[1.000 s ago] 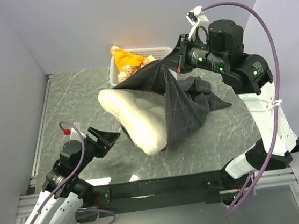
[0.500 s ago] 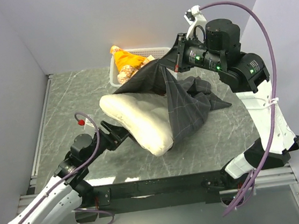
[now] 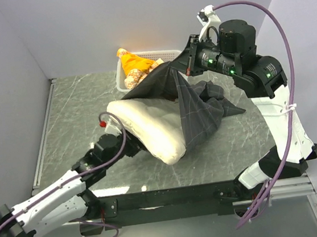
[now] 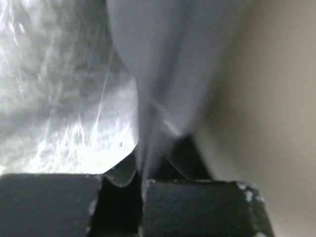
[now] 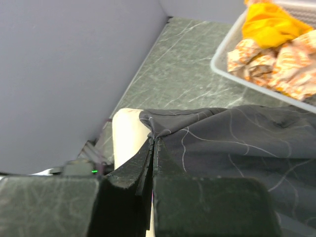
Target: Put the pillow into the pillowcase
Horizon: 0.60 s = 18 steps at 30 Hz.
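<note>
Two grippers cooperate: right gripper [image 3: 180,70] pinches the pillowcase [image 3: 195,111] hem aloft, holding its mouth open over the partly covered pillow [image 3: 148,125]; left gripper [image 3: 133,147] nips the pillowcase's edge beside the pillow, apparently to pull it over the pillow.

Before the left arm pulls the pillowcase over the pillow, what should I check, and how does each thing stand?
1. Right fingers clamped on the pillowcase edge: ok.
2. That edge held up off the table: ok.
3. Pillow end lying under the raised edge: ok.
4. Pillow truly inside the opening, not just draped over: cannot tell.
5. Left fingers gripping the pillowcase: ok.
</note>
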Available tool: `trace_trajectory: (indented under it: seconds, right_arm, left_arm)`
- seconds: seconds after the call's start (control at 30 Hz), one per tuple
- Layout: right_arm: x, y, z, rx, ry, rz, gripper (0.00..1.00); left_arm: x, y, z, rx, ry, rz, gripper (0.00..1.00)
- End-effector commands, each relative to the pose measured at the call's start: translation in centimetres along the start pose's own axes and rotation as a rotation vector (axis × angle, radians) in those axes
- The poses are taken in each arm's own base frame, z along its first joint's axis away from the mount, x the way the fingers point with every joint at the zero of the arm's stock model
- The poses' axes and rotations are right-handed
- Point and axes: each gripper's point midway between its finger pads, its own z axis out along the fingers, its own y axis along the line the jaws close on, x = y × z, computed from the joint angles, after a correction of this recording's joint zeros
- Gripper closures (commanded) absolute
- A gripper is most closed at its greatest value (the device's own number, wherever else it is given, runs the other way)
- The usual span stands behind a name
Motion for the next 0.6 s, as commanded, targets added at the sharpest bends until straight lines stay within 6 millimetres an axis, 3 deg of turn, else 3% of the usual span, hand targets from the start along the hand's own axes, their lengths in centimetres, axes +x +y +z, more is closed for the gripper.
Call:
trace_trajectory:
  seconds: [0.0,0.03,0.1,0.13,0.2,0.23,0.27,0.3,0.33,0.37,0.4,0.43,0.47,0.57]
  right_arm:
    - [-5.7,1.5,-3.2,-0.013,-0.229,-0.066,1.0]
    - [-6.0,1.2,-3.6,0.002,-0.242,-0.072,1.0]
    - [-6.4,1.1,-4.3,0.008,-0.265,-0.076,1.0]
    - [-6.6,1.2,-4.4,0.005,-0.272,-0.082,1.0]
    - [-7.3,1.8,-5.0,-0.019,-0.302,-0.084,1.0]
    - [-7.7,2.1,-5.3,-0.028,-0.316,-0.084,1.0]
    - [-8.3,2.4,-5.5,-0.036,-0.336,-0.085,1.0]
    - [-8.8,2.6,-5.7,-0.044,-0.356,-0.082,1.0]
    - [-9.3,2.7,-6.0,-0.052,-0.379,-0.07,1.0]
    - [-10.4,3.3,-6.4,-0.083,-0.427,-0.069,1.0]
    - [-10.3,3.5,-6.6,-0.101,-0.436,-0.061,1.0]
    - [-10.8,4.0,-7.0,-0.126,-0.455,-0.044,1.0]
    - [-11.8,3.9,-7.7,-0.128,-0.494,-0.04,1.0]
    - [-14.2,4.8,-10.3,-0.168,-0.578,-0.031,1.0]
  left_arm:
    - [-8.0,-9.4,-4.6,0.125,-0.285,0.099,0.99]
    - [-11.3,-12.8,-7.4,0.145,-0.383,0.112,0.99]
    - [-14.1,-16.1,-9.9,0.15,-0.454,0.197,0.99]
    - [-16.4,-19.9,-13.1,0.188,-0.516,0.21,0.99]
    - [-18.1,-22.8,-13.4,0.178,-0.542,0.283,0.99]
    - [-19.3,-26.6,-16.1,0.255,-0.586,0.294,0.99]
    - [-19.5,-27.5,-14.3,0.237,-0.555,0.348,0.99]
    - [-19.9,-28.6,-14.3,0.241,-0.555,0.369,0.99]
    - [-21.0,-31.8,-16.6,0.3,-0.6,0.374,0.99]
    - [-21.3,-32.0,-14.4,0.261,-0.581,0.407,0.99]
    - [-21.8,-32.6,-14.2,0.263,-0.588,0.418,0.99]
    - [-22.5,-34.1,-15.5,0.294,-0.62,0.42,0.99]
    - [-23.0,-34.2,-14.2,0.274,-0.614,0.434,0.99]
    - [-24.0,-34.3,-13.6,0.249,-0.613,0.451,0.99]
